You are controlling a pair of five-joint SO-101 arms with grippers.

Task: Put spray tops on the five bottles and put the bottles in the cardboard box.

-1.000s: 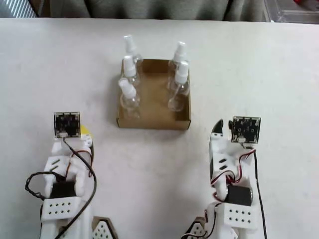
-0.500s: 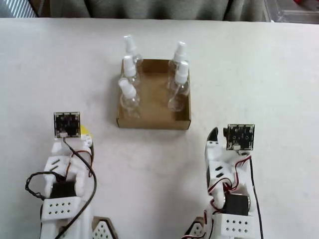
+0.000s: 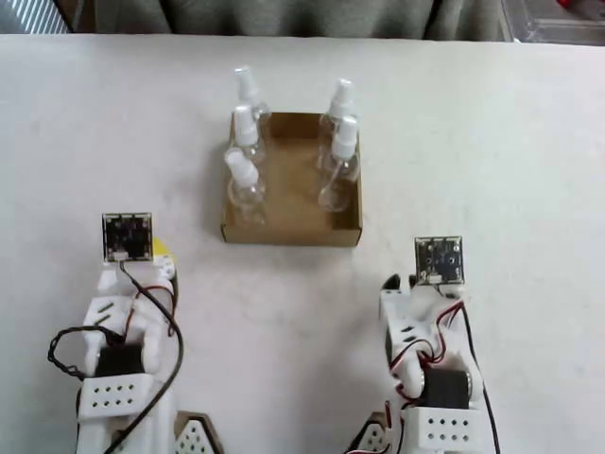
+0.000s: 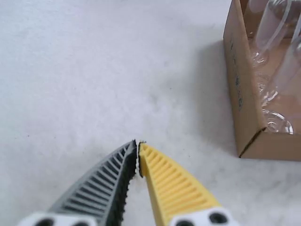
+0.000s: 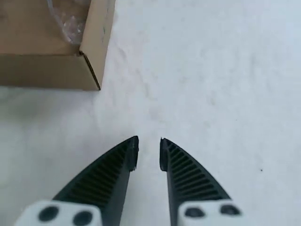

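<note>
Right arm: my right arm [image 3: 425, 350] has pulled back toward its own base over the last second, folding in tighter, so less of it lies stretched out across the table [image 3: 529, 142].
Right gripper: my right gripper [image 3: 389, 282] was close to the front right corner of the cardboard box [image 3: 291, 233]. It now sits about as far from that corner, over bare table, and has shifted slightly toward my left arm [image 3: 128, 322].
Wrist camera board: the wrist camera board [image 3: 440, 260] on that arm has moved the same way, back and a little inward.
</note>
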